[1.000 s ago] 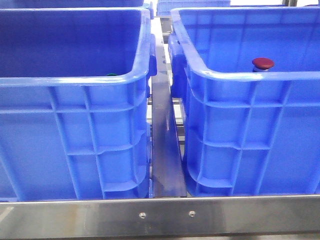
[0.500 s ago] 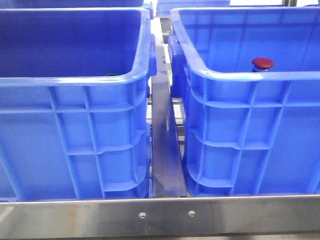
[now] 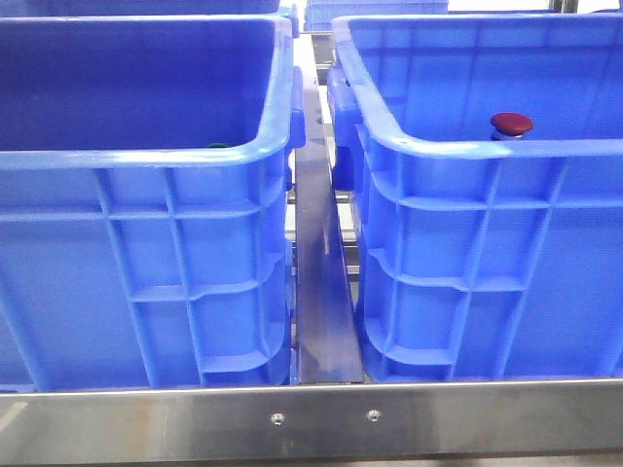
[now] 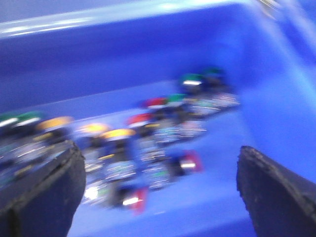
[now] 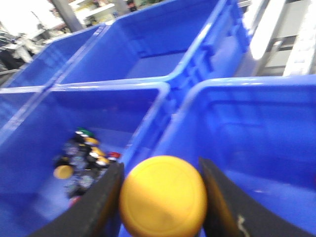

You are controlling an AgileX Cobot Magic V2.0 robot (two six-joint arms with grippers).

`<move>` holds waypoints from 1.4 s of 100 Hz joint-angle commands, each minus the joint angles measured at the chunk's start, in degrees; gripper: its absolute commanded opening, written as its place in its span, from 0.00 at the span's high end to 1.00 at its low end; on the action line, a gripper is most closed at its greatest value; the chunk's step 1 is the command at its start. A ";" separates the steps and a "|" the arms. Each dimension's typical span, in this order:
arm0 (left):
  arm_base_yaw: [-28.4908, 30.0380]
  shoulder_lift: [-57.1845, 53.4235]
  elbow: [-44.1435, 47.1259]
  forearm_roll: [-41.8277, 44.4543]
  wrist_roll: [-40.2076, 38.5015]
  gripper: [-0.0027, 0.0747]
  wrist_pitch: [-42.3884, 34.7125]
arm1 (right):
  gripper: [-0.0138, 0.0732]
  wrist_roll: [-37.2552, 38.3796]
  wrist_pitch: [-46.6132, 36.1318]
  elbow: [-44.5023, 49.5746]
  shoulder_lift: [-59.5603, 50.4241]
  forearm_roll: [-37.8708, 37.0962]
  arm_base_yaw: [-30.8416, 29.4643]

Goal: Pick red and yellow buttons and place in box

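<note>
We see a yellow round domed push-button cap (image 5: 163,195) clamped between the two dark fingers (image 5: 101,207) of the right gripper (image 5: 160,202), which hold it above the blue crates, over the rims where they meet. In the front view a dark red mushroom-head button (image 3: 512,123) on a greyish body stands inside the large deep blue ribbed plastic crate on the right (image 3: 487,282), its cap showing just above the near rim. Left of that crate, across a narrow steel-lined gap, stands a second blue ribbed crate (image 3: 146,282) of the same kind; a small green cap (image 3: 216,146) peeks over its near rim by the right corner.

The left gripper (image 4: 158,187) hangs inside a blue crate with its two dark fingers (image 4: 39,192) spread wide apart and nothing between them. Beneath it lies a blurred heap of small push buttons (image 4: 133,148) with red, yellow and green caps. The right wrist view shows such a heap (image 5: 84,165) on the floor of one crate, with more blue crates (image 5: 158,49) farther off. A brushed steel rail (image 3: 311,420) with two screws runs along the near edge.
</note>
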 commanded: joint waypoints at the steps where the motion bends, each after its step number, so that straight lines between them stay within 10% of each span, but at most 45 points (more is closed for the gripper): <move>1: 3.52 -4.55 1.02 0.89 -0.58 0.20 -3.56 | 0.58 -2.82 -2.39 -1.91 -1.42 2.17 -0.54; 30: 8.21 -13.70 7.10 0.89 -0.58 0.31 -3.02 | 0.58 -12.31 -17.21 -1.91 -1.24 1.18 -0.54; 60: 8.21 -14.57 7.21 1.02 -0.58 0.99 -3.69 | 0.58 -15.33 -29.74 -2.02 6.24 1.51 -0.54; 140: 8.21 -14.57 7.21 1.02 -0.58 0.99 -3.69 | 0.58 -31.16 -29.94 -16.75 33.85 13.16 -0.54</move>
